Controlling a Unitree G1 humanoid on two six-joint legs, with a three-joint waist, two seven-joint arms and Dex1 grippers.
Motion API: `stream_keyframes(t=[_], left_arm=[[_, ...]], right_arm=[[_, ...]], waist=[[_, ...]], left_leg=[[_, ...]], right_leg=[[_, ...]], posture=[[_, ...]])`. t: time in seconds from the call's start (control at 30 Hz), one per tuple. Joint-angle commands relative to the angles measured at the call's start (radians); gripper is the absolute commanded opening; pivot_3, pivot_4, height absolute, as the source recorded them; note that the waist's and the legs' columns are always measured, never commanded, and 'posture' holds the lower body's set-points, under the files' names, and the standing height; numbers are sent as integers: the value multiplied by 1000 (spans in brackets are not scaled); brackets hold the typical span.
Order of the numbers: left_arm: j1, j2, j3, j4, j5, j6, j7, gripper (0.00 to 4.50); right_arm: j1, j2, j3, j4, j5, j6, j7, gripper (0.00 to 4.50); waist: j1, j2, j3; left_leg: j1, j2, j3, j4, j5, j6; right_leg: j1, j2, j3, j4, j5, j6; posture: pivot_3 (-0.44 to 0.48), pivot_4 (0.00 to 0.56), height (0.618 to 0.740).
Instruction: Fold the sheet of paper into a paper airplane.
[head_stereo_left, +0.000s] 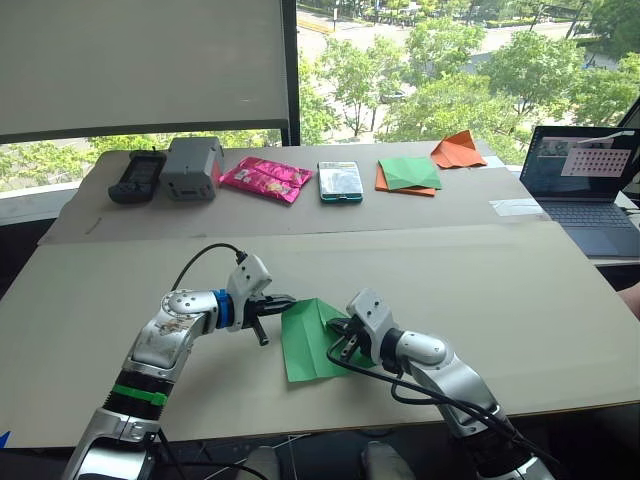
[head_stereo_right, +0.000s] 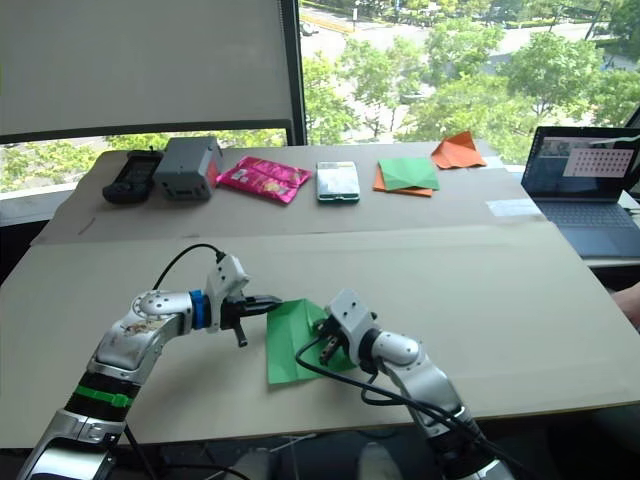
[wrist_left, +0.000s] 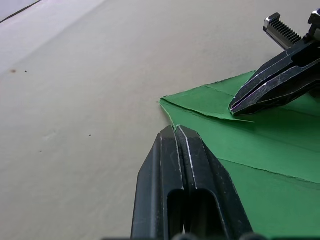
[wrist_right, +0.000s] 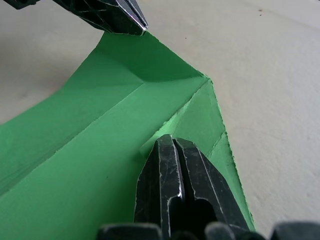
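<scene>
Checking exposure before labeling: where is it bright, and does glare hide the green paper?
Head views: strong daylight through the window, table evenly lit, sheet of paper clear. Wrist views: creases crisp, soft shadow by the left tool; no glare near the right tool.

No text, brand or number can be read — the pink packet, the teal-edged box and the laptop screen at two o'clock carry marks too small to tell.

Left claw and right claw both closed
</scene>
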Motion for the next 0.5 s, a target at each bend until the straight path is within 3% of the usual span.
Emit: stream_keyframes(t=[0.03, 0.5], left_arm=[[-8, -27, -8, -87, -28, 42, 25, 46], [55, -74, -61, -51, -28, 107, 81, 46]], right_arm=[[-9, 8, -14, -32, 1, 2, -8, 0], [-8, 18, -16, -52, 8, 19, -24, 0]], waist=[[1, 0, 0], [-1, 0, 0]], left_leg=[[0, 0, 0, 0, 0, 0], [2, 0, 0, 0, 0, 0]], right_leg=[[0, 0, 0, 0, 0, 0], [1, 0, 0, -1, 0, 0]], posture=[[0, 150, 732], [0, 150, 732]])
